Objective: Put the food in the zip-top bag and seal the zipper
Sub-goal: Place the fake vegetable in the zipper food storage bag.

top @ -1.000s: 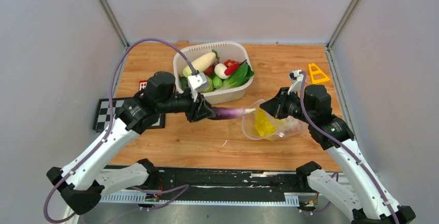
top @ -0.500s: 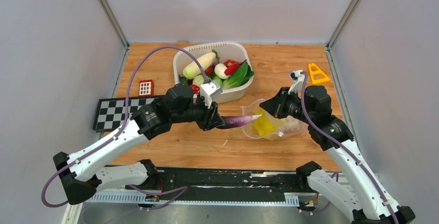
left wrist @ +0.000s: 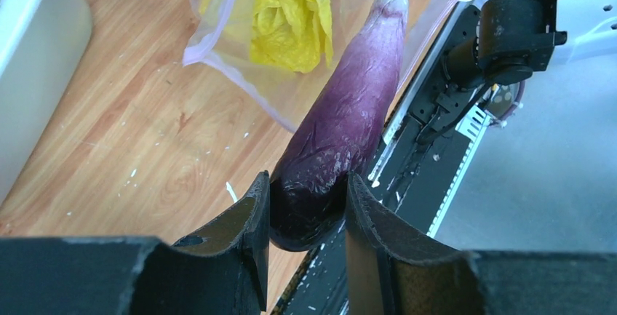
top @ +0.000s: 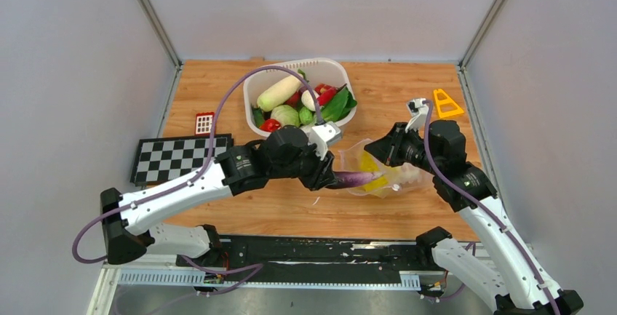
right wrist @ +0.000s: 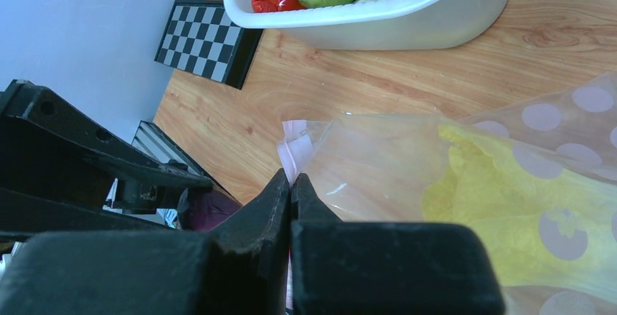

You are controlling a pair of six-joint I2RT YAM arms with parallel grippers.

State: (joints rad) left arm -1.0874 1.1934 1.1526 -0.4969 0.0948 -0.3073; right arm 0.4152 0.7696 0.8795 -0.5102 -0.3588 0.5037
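Pale grey walls close in a wooden tabletop (top: 393, 89) on three sides. At the upper centre of the overhead view stands a white tub (top: 325, 62) holding a long white radish (top: 279, 92), a red piece (top: 270, 124) and green leafy pieces (top: 336, 105). A checkerboard mat (top: 174, 156) lies at the left edge of the wood, with a small red grid block (top: 205, 122) just above it. An orange triangle (top: 445, 102) sits at the upper right.

The zip-top bag (top: 404, 177) lies right of centre, below and to the right of the tub, clear plastic with pale round spots (right wrist: 378, 162). A yellow cabbage (top: 372, 173) shows inside it (left wrist: 291, 17).

The left gripper (top: 329, 178) reaches across the middle of the frame. Its two fingers are clamped on the dark, blunt end of a purple eggplant (left wrist: 349, 118). The eggplant points toward the bag, and its pale tip lies within the bag's mouth, next to the cabbage. Whether the two touch is hard to say through the wrinkled plastic.

The right gripper (top: 372, 148) sits at the bag's upper left corner. In its own wrist view its jaws (right wrist: 291, 184) are pressed together, pinching the bag's edge at the pink zipper (right wrist: 289, 148) and holding that lip raised off the wood. The zipper is not sealed; the mouth gapes toward the left arm.
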